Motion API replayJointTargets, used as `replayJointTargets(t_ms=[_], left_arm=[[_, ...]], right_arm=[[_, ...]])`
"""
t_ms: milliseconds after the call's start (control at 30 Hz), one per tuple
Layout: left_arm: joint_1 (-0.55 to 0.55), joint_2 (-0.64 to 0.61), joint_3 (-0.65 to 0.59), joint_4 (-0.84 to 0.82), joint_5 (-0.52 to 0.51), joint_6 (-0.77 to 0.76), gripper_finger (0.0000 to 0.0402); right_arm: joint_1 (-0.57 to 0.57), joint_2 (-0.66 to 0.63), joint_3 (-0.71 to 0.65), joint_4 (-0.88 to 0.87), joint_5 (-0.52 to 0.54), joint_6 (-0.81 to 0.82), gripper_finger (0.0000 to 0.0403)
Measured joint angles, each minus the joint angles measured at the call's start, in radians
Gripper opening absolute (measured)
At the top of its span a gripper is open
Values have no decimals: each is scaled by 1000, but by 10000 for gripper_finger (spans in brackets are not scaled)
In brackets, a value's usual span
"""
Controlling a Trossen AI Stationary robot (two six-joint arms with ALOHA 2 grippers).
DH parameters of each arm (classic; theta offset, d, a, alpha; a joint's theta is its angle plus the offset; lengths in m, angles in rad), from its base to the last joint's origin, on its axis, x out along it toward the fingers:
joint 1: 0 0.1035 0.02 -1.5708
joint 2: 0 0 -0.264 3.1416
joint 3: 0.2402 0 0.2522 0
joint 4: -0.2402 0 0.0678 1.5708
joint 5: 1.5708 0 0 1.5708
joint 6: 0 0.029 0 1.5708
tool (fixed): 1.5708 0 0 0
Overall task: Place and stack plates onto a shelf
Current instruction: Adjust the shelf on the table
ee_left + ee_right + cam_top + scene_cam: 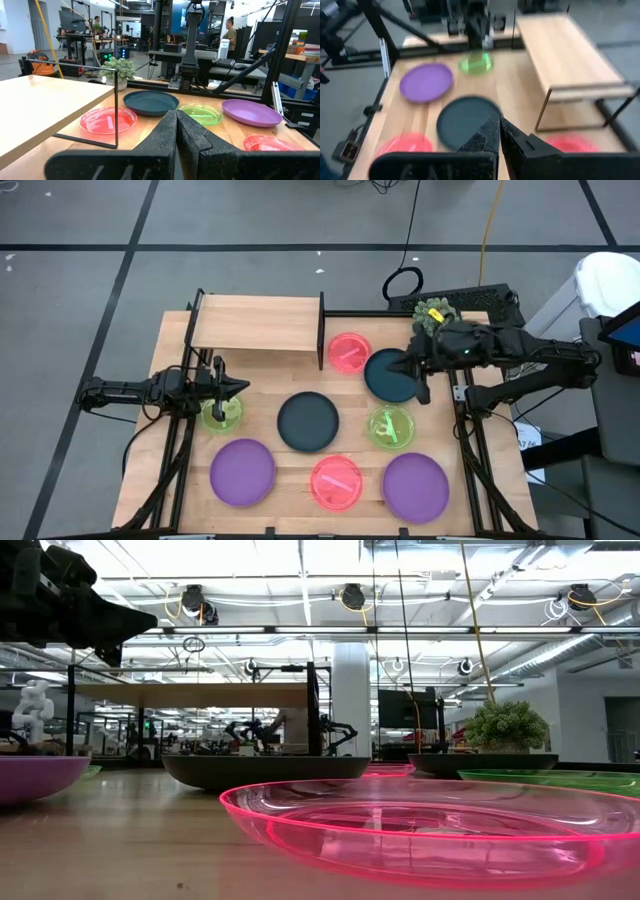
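The shelf point(255, 325) stands at the table's far left, its light-wood top bare. Several plates lie flat on the tabletop. A pink plate point(349, 351) and a dark one point(392, 375) are beside the shelf, and a second dark plate point(307, 421) lies mid-table. Green plates point(390, 427) point(222, 413) lie to its right and left. Purple plates point(242, 471) point(415, 486) and a pink one point(336, 482) are along the near edge. My right gripper point(402, 367) hangs shut above the far dark plate, slanting down. My left gripper point(240, 387) is shut and level over the left green plate.
A small potted plant point(430, 315) and a dark device point(470, 300) sit at the table's far right edge. The shelf's thin black end panel point(321, 330) rises next to the far pink plate. Strips of bare wood run between the plates.
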Motion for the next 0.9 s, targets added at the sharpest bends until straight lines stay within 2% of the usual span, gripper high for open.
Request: replayJointTargets(t_ms=[267, 500, 700, 900], left_arm=[[0, 0, 0, 2, 0, 0, 8], [0, 0, 0, 9, 0, -9, 8], [0, 0, 0, 141, 0, -56, 8], [0, 18, 87, 101, -13, -82, 8]], right_arm=[[7, 56, 0, -118, 1, 27, 0], [6, 96, 0, -138, 1, 68, 0], [6, 118, 0, -179, 1, 67, 0], [6, 136, -3, -199, 1, 43, 0]])
